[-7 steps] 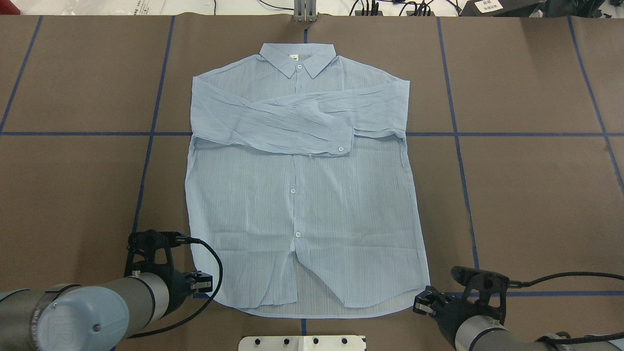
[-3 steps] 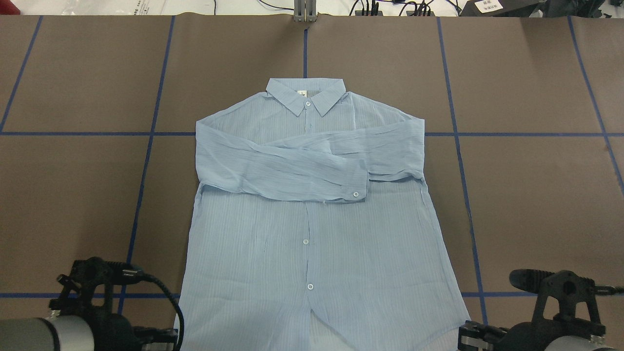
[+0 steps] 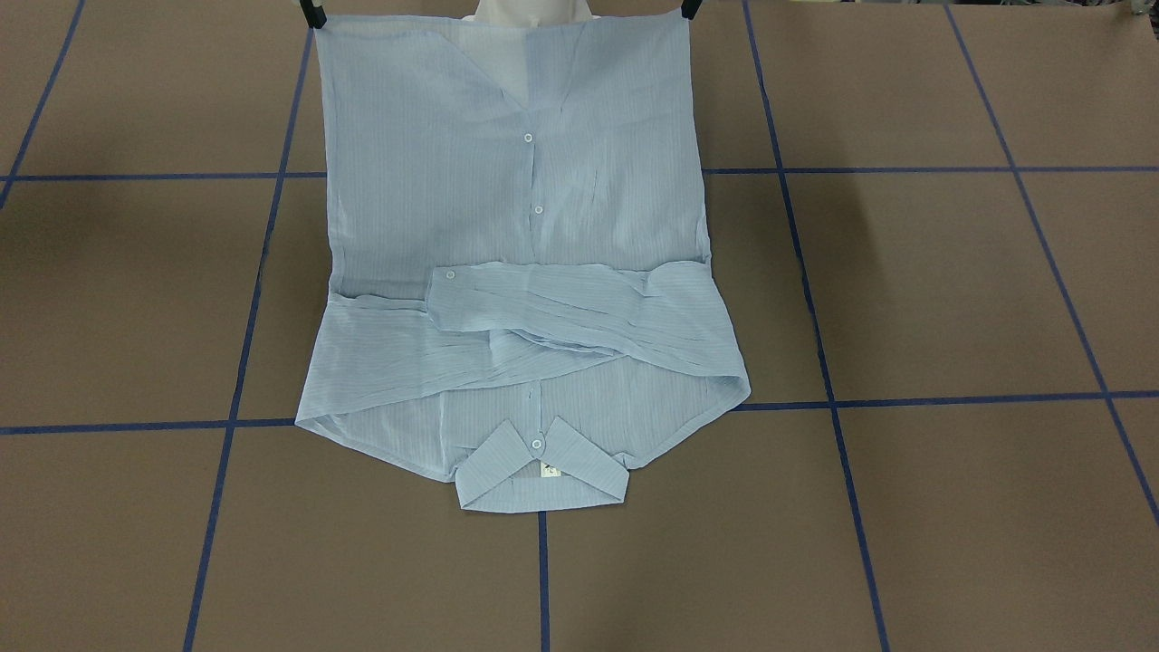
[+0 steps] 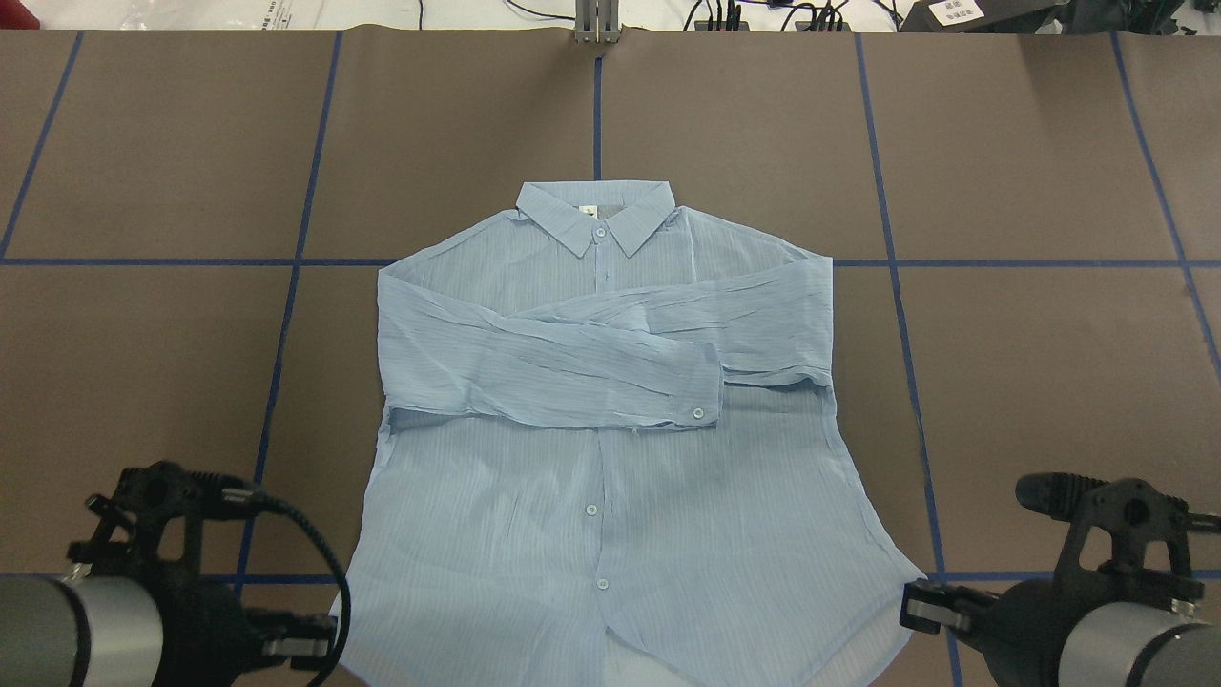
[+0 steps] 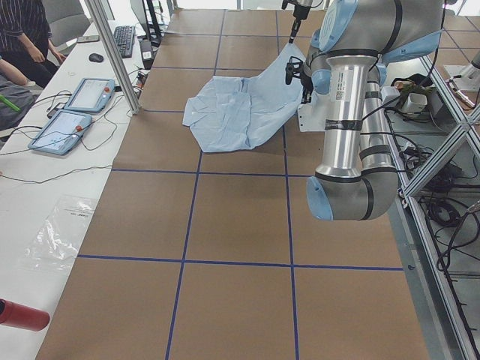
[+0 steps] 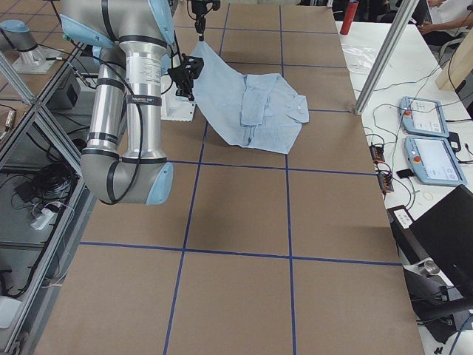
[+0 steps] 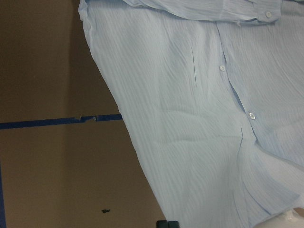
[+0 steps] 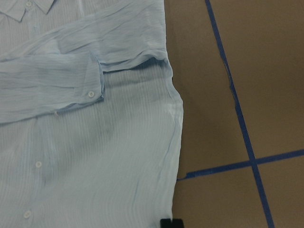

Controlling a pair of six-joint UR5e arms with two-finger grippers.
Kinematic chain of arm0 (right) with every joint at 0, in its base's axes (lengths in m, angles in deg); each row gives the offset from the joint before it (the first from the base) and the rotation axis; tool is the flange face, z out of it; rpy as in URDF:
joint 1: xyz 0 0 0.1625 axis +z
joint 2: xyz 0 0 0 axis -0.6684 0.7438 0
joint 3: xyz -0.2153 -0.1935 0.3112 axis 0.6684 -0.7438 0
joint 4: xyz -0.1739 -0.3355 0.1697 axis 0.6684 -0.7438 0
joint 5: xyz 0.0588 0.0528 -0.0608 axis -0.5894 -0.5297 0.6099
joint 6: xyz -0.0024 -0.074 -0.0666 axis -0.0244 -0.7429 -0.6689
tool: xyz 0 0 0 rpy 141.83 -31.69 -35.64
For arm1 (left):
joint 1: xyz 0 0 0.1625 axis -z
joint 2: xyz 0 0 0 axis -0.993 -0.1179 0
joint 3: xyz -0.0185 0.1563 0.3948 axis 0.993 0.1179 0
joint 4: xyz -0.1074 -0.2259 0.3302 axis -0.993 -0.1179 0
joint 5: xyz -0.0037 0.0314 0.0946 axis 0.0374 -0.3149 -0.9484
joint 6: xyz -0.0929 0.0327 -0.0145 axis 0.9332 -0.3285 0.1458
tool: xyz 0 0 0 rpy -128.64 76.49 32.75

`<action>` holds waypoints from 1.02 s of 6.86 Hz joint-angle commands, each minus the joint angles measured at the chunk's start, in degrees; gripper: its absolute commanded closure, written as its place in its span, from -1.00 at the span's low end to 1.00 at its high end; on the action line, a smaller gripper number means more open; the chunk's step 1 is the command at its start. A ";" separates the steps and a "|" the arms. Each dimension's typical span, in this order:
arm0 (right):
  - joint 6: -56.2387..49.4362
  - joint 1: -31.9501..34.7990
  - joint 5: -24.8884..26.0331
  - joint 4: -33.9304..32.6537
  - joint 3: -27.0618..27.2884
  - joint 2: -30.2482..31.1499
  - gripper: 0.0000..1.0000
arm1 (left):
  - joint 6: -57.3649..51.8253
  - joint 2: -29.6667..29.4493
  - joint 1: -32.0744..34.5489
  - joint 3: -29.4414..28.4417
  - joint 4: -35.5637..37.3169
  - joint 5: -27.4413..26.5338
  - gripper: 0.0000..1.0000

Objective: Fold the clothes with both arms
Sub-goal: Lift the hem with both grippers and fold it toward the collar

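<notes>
Clamped on the two hem corners of the light blue striped shirt [image 4: 610, 515]: left gripper [image 4: 303, 649] on one, right gripper [image 4: 923, 611] on the other. Holding the hem taut and raised, with collar [image 4: 596, 215] and crossed sleeves [image 4: 572, 358] flat on the brown table [image 4: 1049, 334]

We log: brown table [image 4: 1049, 382] gridded with blue tape [image 4: 143, 260] | two pendants [image 5: 88, 94], keyboard [image 5: 124, 41] on side bench [image 5: 45, 195] | red cylinder [image 5: 19, 315]

Hem out of frame!
Overhead, the shirt [image 4: 591, 496] runs off the bottom edge (hem gone), and up front only black slivers of left gripper [image 3: 690, 9] and right gripper [image 3: 312, 13] show.
</notes>
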 commanded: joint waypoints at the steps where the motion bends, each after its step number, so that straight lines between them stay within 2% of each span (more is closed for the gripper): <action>1: -5.58 10.76 -0.07 -0.17 -9.11 -10.50 1.00 | -8.49 -9.57 12.94 -14.01 0.12 -0.18 1.00; 2: -7.71 16.47 -0.16 -0.08 -13.86 -15.34 1.00 | -12.53 -12.59 18.58 -19.04 -0.06 -0.36 1.00; 3: -11.39 21.75 -0.07 0.53 -17.47 -17.91 1.00 | -18.84 -13.49 23.94 -20.22 -0.67 -0.27 1.00; 5: -14.22 30.29 -0.77 0.80 -23.02 -24.14 1.00 | -21.10 -17.51 29.43 -22.59 -0.76 -0.36 1.00; 6: -16.15 33.02 -0.95 2.54 -28.35 -25.31 1.00 | -20.93 -18.93 30.05 -27.83 -3.89 -2.19 1.00; 7: -17.47 34.88 -0.95 12.22 -36.93 -25.41 1.00 | -20.93 -19.29 30.06 -36.84 -13.24 -4.82 1.00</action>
